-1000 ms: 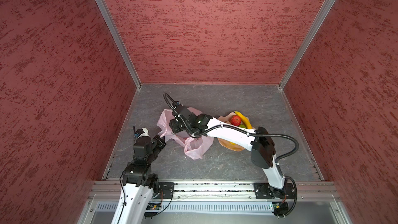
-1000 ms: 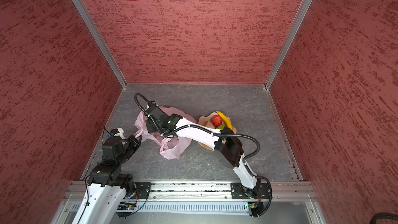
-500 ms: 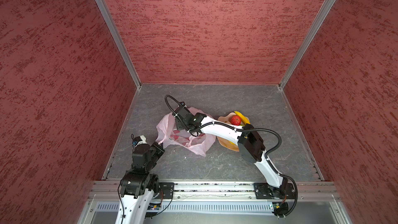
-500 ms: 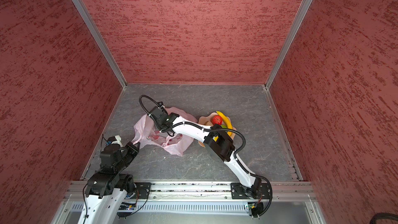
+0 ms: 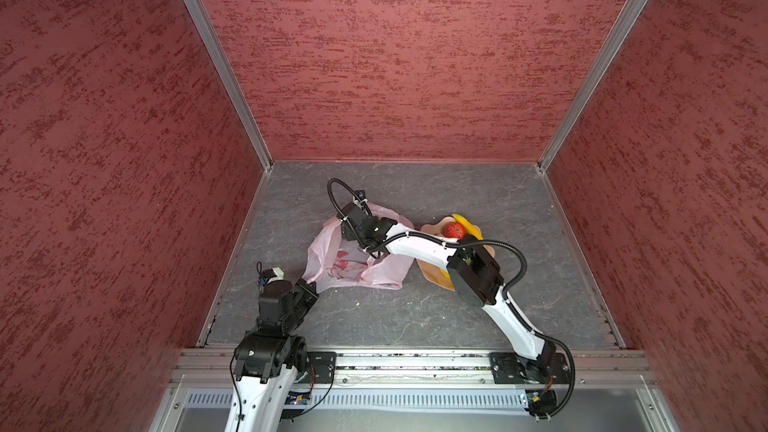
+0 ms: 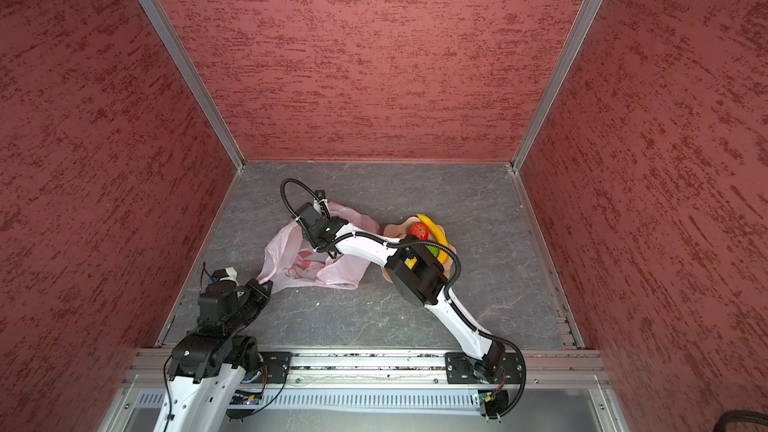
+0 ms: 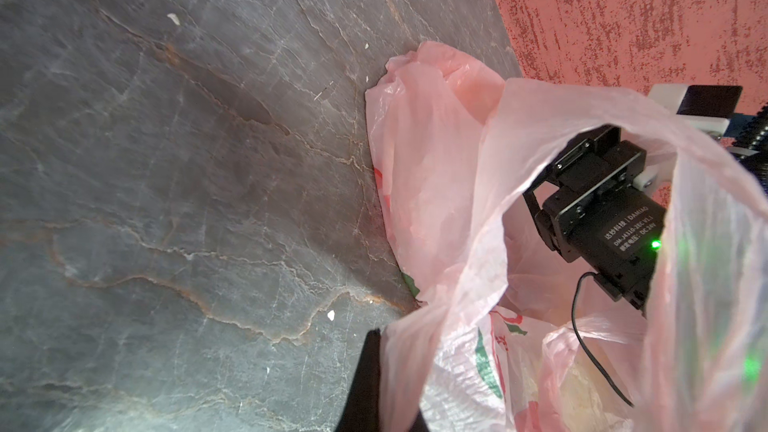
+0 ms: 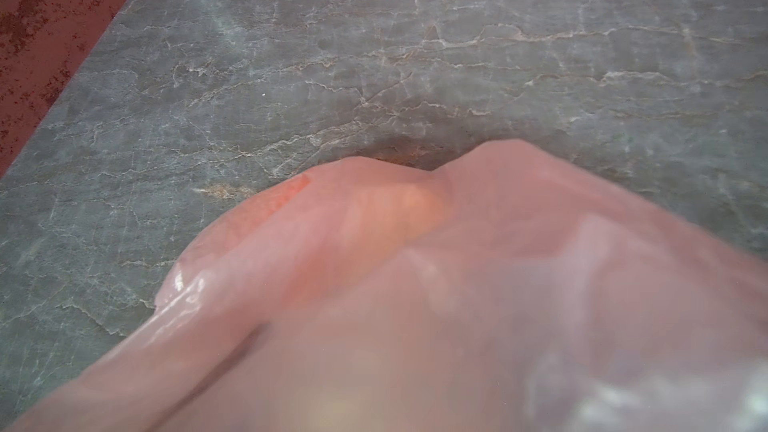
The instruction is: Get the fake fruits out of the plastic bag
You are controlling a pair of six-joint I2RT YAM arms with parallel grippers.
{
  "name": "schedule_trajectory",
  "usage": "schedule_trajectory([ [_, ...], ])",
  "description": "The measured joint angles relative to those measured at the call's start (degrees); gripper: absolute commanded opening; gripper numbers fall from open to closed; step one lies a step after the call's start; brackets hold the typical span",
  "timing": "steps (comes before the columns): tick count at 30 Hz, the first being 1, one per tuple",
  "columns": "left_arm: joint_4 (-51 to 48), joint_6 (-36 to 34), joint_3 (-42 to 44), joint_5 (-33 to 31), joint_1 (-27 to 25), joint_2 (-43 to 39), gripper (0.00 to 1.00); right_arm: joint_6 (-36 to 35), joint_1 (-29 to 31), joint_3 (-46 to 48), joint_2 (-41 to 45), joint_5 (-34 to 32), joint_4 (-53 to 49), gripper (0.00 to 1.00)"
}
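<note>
The pale-pink plastic bag [image 5: 353, 268] [image 6: 332, 272] lies spread on the grey floor. My left gripper [image 5: 312, 284] [image 6: 266, 284] is shut on its near-left edge; in the left wrist view the film [image 7: 419, 209] runs between my dark fingers [image 7: 368, 371]. My right gripper [image 5: 359, 238] [image 6: 318, 238] reaches down into the bag's mouth, its black body [image 7: 602, 222] showing inside the opening and its fingertips hidden. Pink film [image 8: 415, 284] blurs the right wrist view. A red fruit [image 5: 456, 230], a banana [image 5: 467, 224] and a green fruit [image 6: 433, 250] lie on the tan plate [image 6: 392, 230].
The plate [image 5: 430, 228] sits right of the bag, partly under my right forearm [image 5: 419, 247]. Red textured walls close in the floor on three sides, with a metal rail [image 5: 395, 361] along the front. Bare grey floor [image 5: 374, 317] lies in front of the bag.
The bag has gone from a raised bunch to lying spread and flatter. My right elbow has swung in toward the middle, and the left arm has drawn back and down with the bag's edge.
</note>
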State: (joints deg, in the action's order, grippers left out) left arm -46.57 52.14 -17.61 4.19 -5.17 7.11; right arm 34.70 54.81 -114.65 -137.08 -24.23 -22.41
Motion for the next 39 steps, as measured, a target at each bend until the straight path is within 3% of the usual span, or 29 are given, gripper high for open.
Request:
schedule_trajectory([
  [39, 0.11, 0.07, 0.00, 1.97, -0.15, -0.72, 0.00, 2.38, -3.28, 4.31, -3.15, 5.66, 15.78, 0.81],
])
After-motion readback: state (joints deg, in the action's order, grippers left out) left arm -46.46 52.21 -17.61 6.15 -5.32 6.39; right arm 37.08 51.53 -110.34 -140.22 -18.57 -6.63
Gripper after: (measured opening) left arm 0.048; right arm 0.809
